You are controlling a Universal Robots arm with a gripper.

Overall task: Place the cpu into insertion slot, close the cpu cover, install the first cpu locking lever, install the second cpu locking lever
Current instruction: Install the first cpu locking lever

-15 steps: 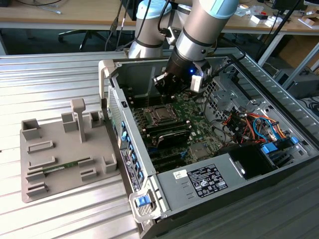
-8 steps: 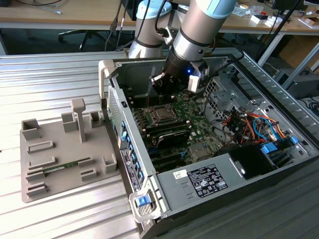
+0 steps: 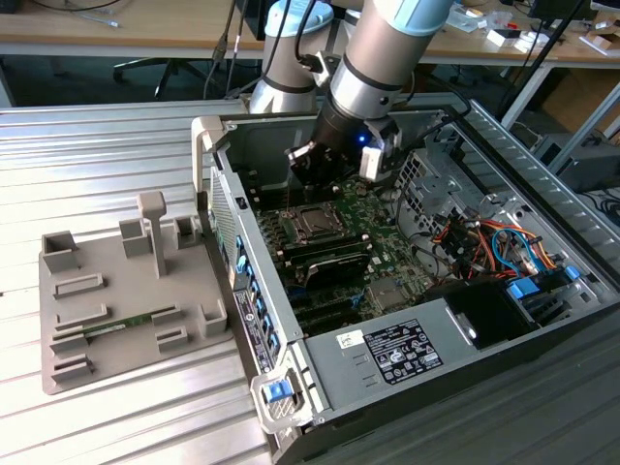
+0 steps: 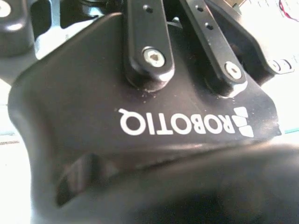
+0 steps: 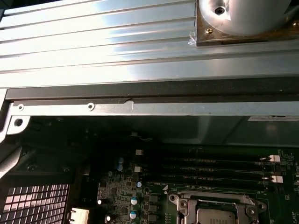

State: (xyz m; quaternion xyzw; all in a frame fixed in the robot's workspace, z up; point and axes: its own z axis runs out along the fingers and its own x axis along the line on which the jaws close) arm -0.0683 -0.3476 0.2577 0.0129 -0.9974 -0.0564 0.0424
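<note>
In the second wrist view my own gripper [image 4: 154, 126] body blocks nearly the whole frame, its lower part a dark blur, so whatever lies beyond it is hidden. In the first wrist view the insertion slot [image 5: 217, 210] is cut off by the bottom edge of the frame. In the exterior view my fingers sit behind my wrist, upper centre of the frame; I cannot tell how they stand. The cpu cover [image 3: 312, 221] there is too small to judge.

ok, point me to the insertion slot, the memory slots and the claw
insertion slot [image 3: 314, 222], exterior view, the metal frame around its centre
memory slots [image 5: 219, 169], first wrist view, middle of the long black rows
claw [image 3: 315, 167], exterior view, its dark lower body above the board
</note>
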